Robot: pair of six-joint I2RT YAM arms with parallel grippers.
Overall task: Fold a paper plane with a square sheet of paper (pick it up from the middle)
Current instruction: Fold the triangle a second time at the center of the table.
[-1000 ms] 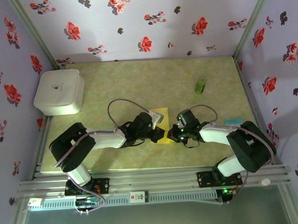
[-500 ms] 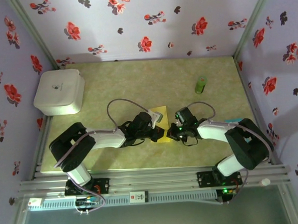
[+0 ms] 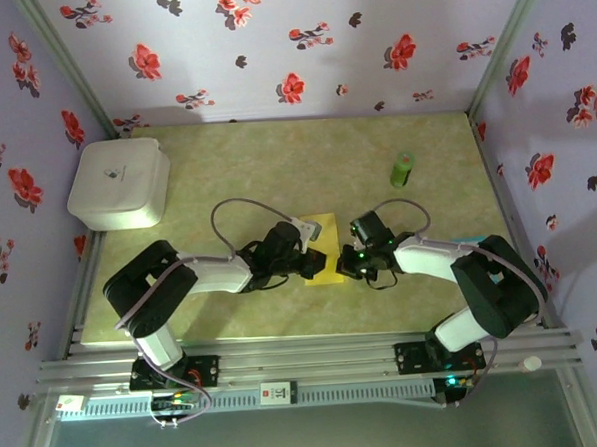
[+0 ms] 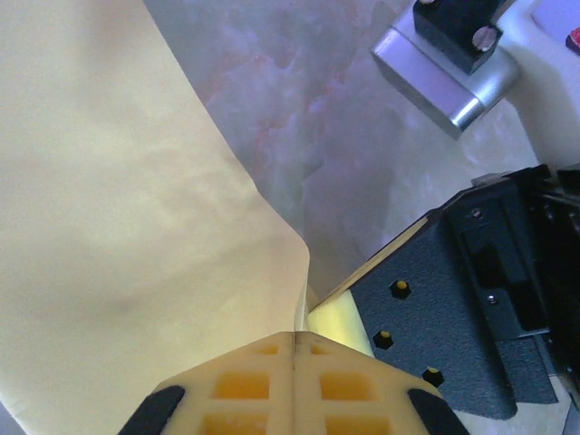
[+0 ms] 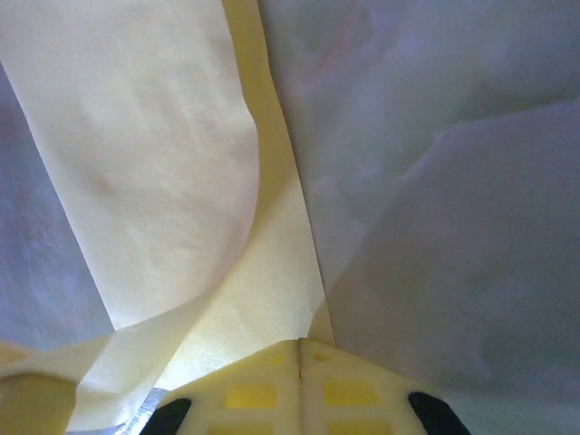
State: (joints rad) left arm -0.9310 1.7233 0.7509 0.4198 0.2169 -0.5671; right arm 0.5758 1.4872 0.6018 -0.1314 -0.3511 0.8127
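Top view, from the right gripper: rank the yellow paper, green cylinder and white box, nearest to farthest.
From the right gripper:
1. yellow paper, pinched at its fingertips, table centre.
2. green cylinder, back right.
3. white box, far back-left corner.

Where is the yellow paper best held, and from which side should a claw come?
Probably at a raised edge, coming low from the side. The yellow paper is thin and lies on the table, so only a curled-up edge offers both faces to pinch; the left claw and right claw are shut on it.
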